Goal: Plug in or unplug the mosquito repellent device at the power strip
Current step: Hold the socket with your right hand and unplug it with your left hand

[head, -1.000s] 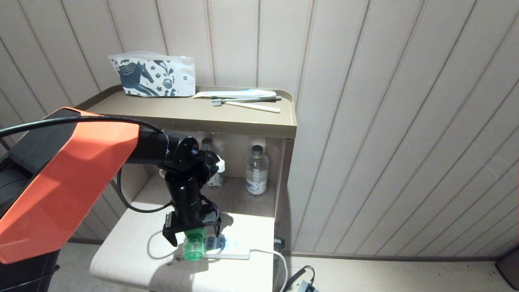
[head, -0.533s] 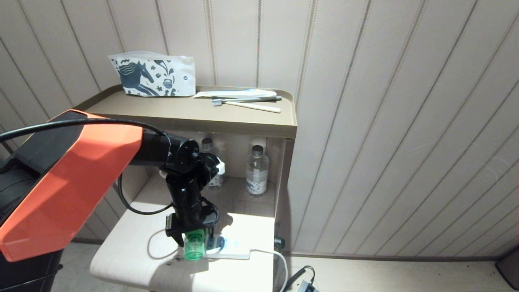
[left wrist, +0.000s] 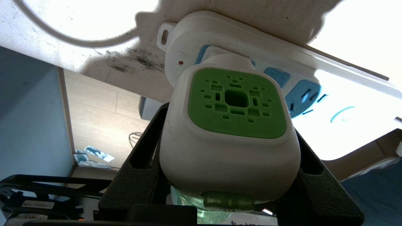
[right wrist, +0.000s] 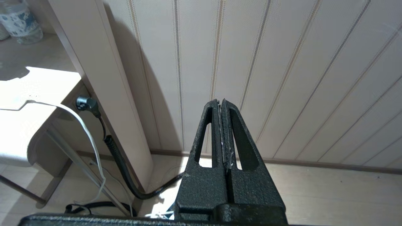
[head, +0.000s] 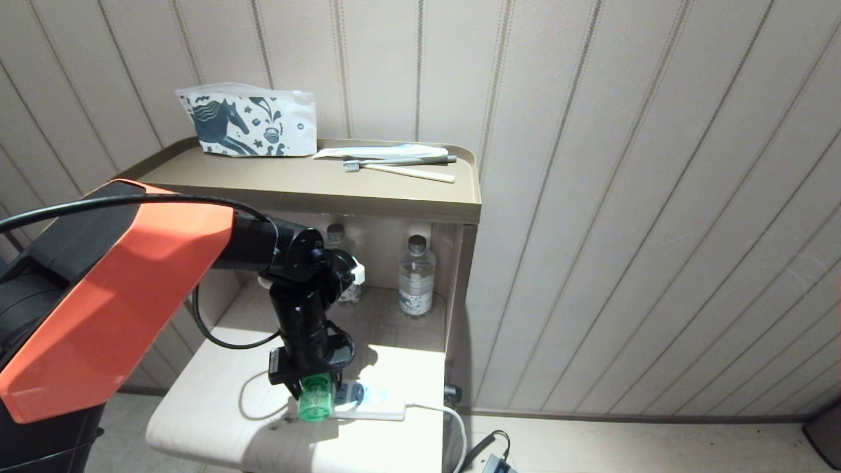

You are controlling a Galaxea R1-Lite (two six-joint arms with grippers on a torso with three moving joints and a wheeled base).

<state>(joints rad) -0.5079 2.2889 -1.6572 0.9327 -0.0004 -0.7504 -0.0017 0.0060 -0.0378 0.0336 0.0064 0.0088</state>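
power strip [head: 371, 402] on worktop [head: 197, 407], near its front edge | mosquito repellent device [head: 315, 399] at strip's left end | left hand [head: 309, 384] around device | two water bottles [head: 416, 276] behind, under shelf [head: 315, 187] | pouch [head: 250, 123] left of toothbrushes [head: 401, 165], on shelf

Around the left end effector [head: 314, 389], the worktop [head: 197, 420] lies bare to its left, while the power strip [head: 368, 402] blocks its right and two water bottles [head: 416, 276] stand behind it under the shelf [head: 315, 187].
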